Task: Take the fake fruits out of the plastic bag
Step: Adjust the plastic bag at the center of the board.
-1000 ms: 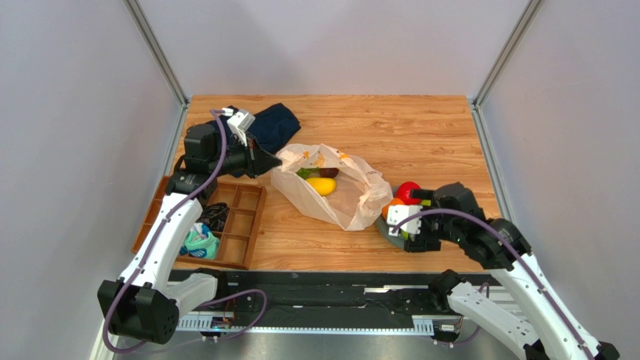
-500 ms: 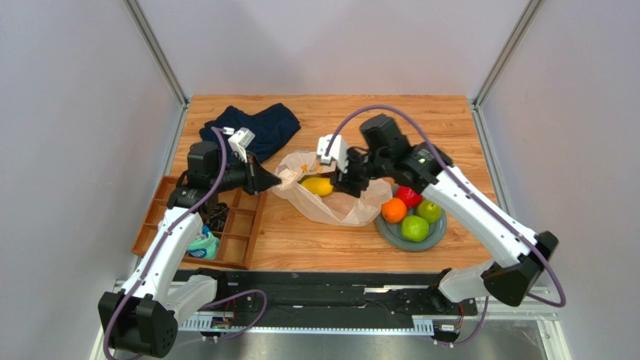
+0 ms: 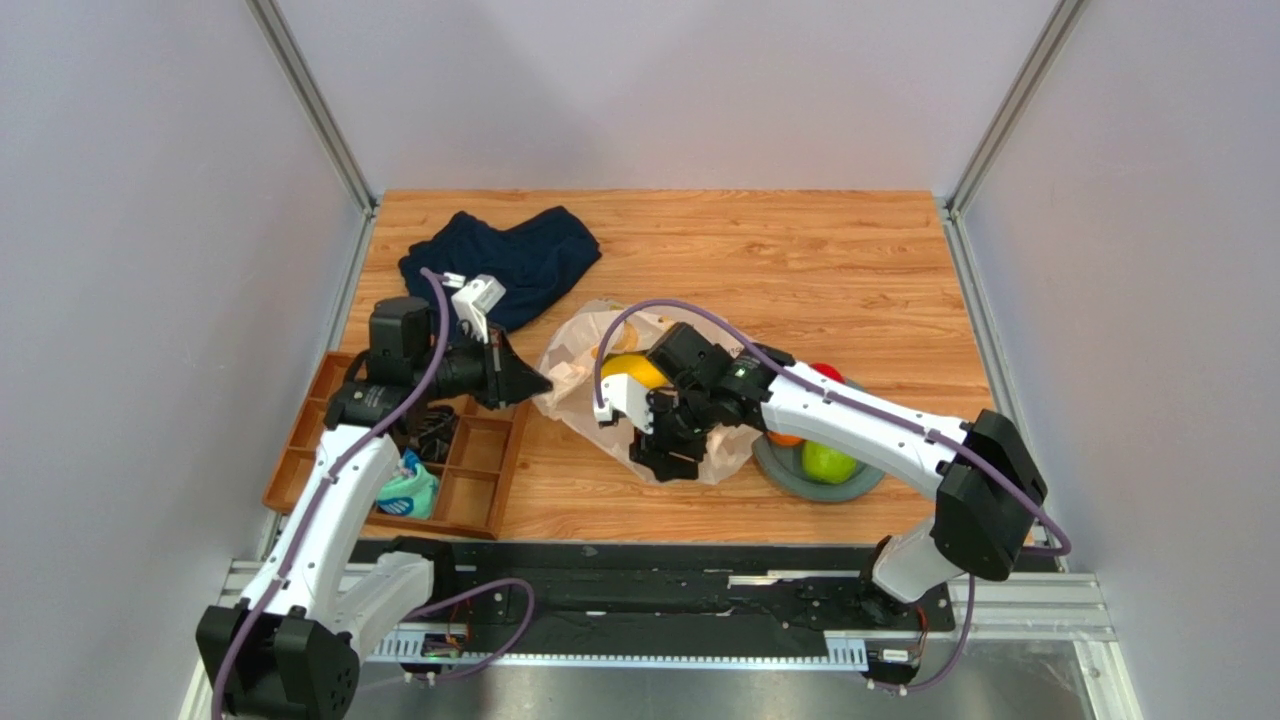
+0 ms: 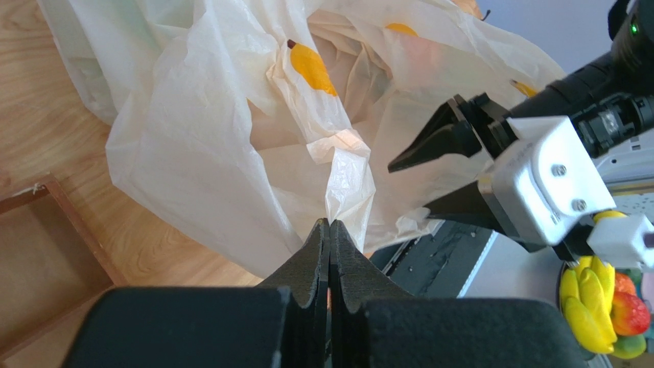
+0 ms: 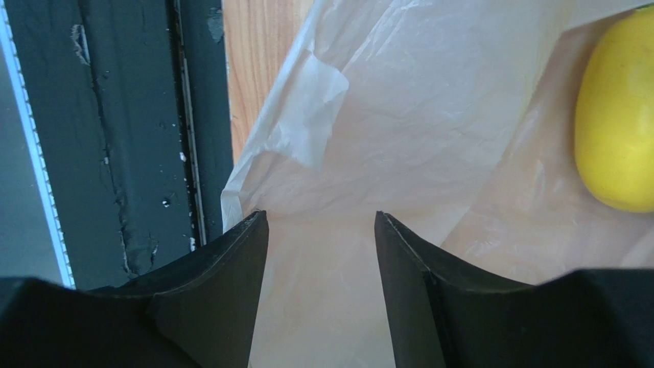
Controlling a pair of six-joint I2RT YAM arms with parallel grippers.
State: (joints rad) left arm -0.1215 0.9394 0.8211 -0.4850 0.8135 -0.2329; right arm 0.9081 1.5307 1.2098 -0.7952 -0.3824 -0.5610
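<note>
Wooden table (image 3: 842,255), one bag (image 4: 230,153), one plate (image 3: 784,474)

Cream-white plastic bag (image 4: 192,153) with yellow-orange marks; yellow fruit (image 5: 618,115); navy cloth (image 3: 504,255)

L claw (image 4: 330,228) pinched shut, arm stretched fwd. R claw (image 5: 321,230) jaws apart, arm reaching left over the bag.
</note>
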